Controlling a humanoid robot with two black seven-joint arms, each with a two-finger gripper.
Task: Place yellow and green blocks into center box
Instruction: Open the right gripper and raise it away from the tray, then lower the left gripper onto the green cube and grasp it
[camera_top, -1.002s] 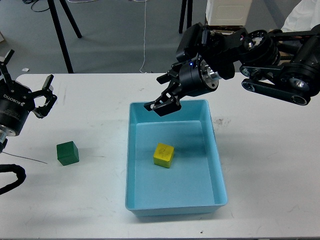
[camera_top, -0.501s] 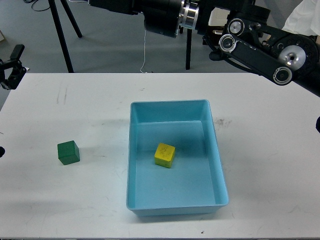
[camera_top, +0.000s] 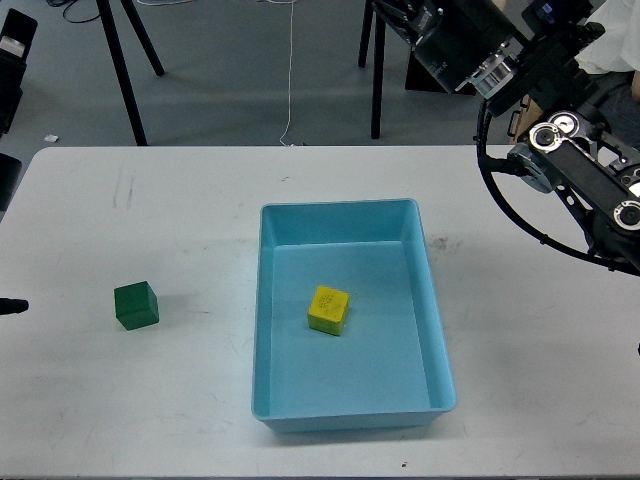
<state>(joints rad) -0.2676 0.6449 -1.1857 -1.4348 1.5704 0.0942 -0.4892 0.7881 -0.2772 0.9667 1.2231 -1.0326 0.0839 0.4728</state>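
The yellow block (camera_top: 328, 310) lies inside the light blue box (camera_top: 438, 330) at the table's centre, a little left of the box's middle. The green block (camera_top: 136, 305) sits on the white table to the left of the box. My right arm (camera_top: 560, 140) is raised at the top right and runs off the top edge, so its gripper is out of view. A dark part of my left arm (camera_top: 12, 70) shows at the top left edge. Its fingers cannot be told apart.
The white table (camera_top: 520, 380) carries only the box and the green block. A thin black tip (camera_top: 10, 306) pokes in at the left edge. Black tripod legs (camera_top: 125, 70) stand on the grey floor behind the table.
My right arm has lifted from above the box's far rim and swung up to the right, its gripper leaving the view. My left gripper has drawn back up and left to the edge.
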